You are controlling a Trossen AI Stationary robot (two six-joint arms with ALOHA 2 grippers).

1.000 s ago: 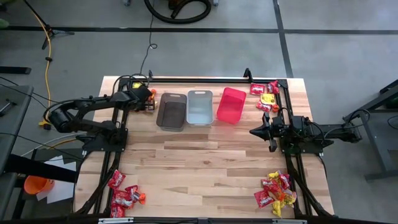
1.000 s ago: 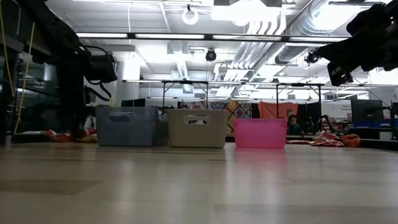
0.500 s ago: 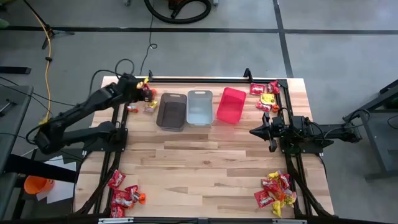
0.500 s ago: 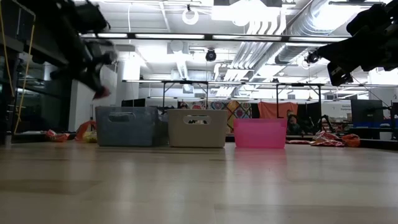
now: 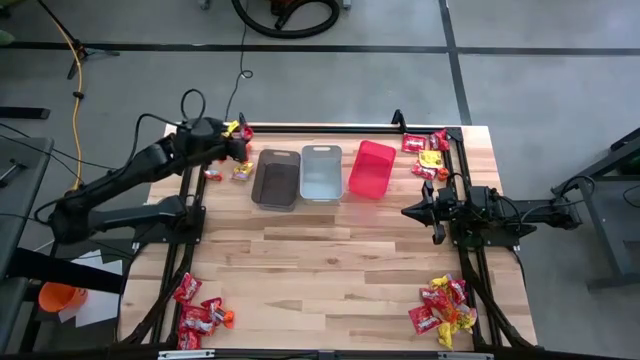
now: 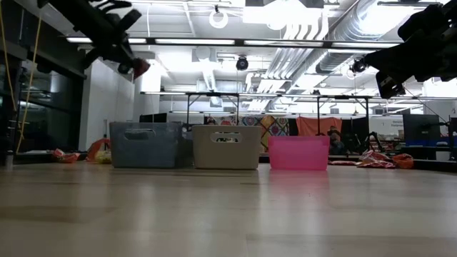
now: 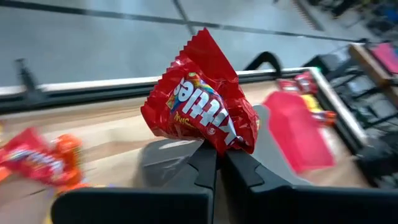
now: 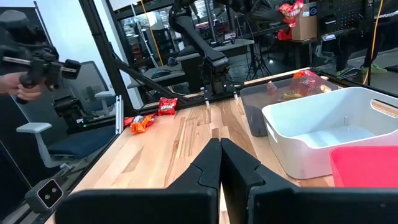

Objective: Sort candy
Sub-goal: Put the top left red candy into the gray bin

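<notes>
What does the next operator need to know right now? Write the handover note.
Left claw: shut on a red candy bag, lifted above the table's far left corner, beside the brown bin.
Right claw: shut, empty, waiting at the table's right side.
Bins: brown, grey bin and pink bin in a row at the far side. All three look empty.
Left to do: candy piles sit at the far left corner, far right corner, near left corner and near right corner. Most sorting remains.
</notes>
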